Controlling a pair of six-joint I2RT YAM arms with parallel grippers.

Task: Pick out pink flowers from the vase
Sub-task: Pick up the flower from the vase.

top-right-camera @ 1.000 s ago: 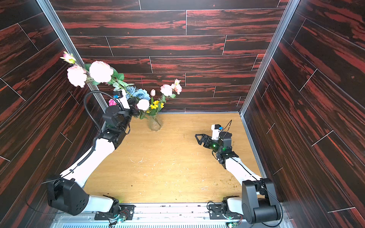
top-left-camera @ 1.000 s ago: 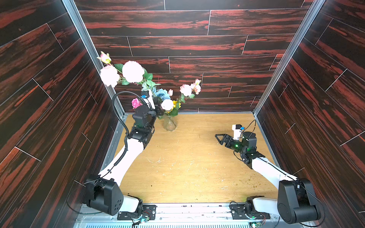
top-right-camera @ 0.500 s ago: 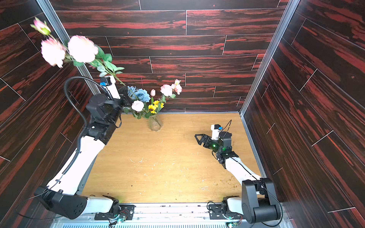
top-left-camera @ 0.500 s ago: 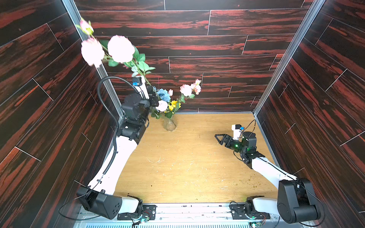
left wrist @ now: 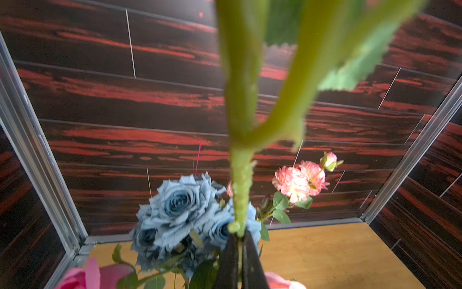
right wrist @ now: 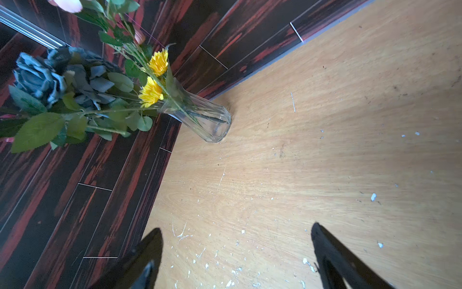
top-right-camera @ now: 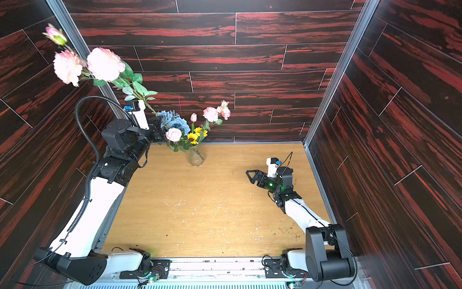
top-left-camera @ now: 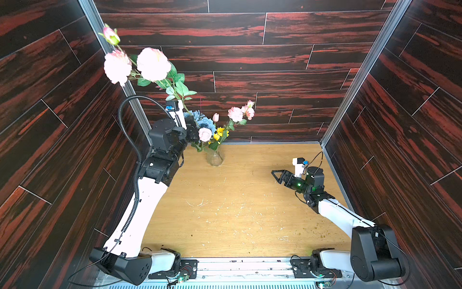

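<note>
In both top views my left tool point(top-left-camera: 193, 128) is clamped on the green stem of a pink spray point(top-left-camera: 152, 63), which rises high toward the left wall. It has two big pale ruffled blooms with a small green-cupped bud above them and toothed leaves lower down. The vase point(top-left-camera: 215, 157), clear faceted glass, stands upright on the tabletop point(top-left-camera: 237, 212) near the back wall, just beside that tool. In it stand a smaller pink spray point(top-left-camera: 238, 113) leaning right, a slim pink bud point(top-left-camera: 215, 117), a pale pink bloom point(top-left-camera: 205, 134), blue roses point(top-left-camera: 203, 122) and sunflowers point(top-left-camera: 220, 131). My right tool point(top-left-camera: 275, 172) hangs low over the tabletop, well apart from the vase, spread wide and holding nothing.

In the left wrist view my black fingers point(left wrist: 230, 260) pinch the knobbly stem, which forks above them. I cannot tell where its lower end is.

In the right wrist view my fingers stand wide over bare wood. The vase holds thin stems, and the sunflowers sit at its neck.
</note>
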